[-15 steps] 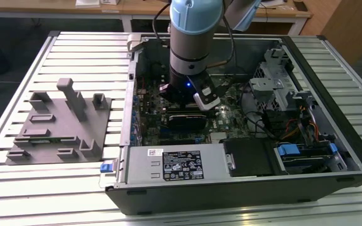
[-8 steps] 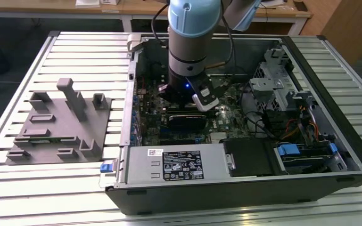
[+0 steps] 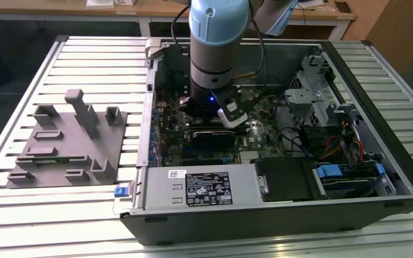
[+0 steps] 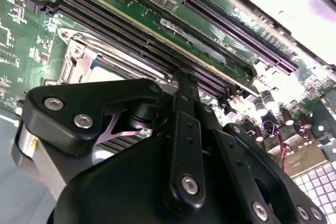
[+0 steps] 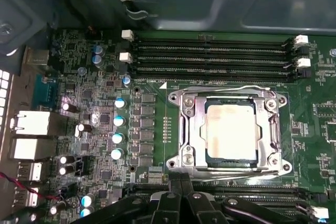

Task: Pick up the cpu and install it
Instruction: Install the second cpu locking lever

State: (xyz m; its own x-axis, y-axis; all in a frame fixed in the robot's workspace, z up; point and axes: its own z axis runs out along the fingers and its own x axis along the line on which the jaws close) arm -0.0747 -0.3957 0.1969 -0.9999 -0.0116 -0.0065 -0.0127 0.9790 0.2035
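The cpu [image 5: 231, 131], a pale silvery square chip, lies flat inside the dark socket with its metal frame [image 5: 184, 129] on the green motherboard. The frame's top is closed over the chip's edges. My gripper [image 5: 179, 180] hovers just off one edge of the socket, beside a row of memory slots, with its black fingers [image 4: 184, 85] pressed together and nothing between them. The socket frame [image 4: 79, 61] shows beyond the gripper's black linkage in the second wrist view. In the exterior view the arm [image 3: 212, 59] reaches straight down into the open computer case [image 3: 278, 220].
A grey tray [image 3: 63, 145] with upright posts lies on the slatted table at the exterior view's left. Inside the case sit a white-labelled grey box [image 3: 199, 188], a drive cage with blue tabs [image 3: 332, 173], cables and long memory slots [image 5: 210, 56].
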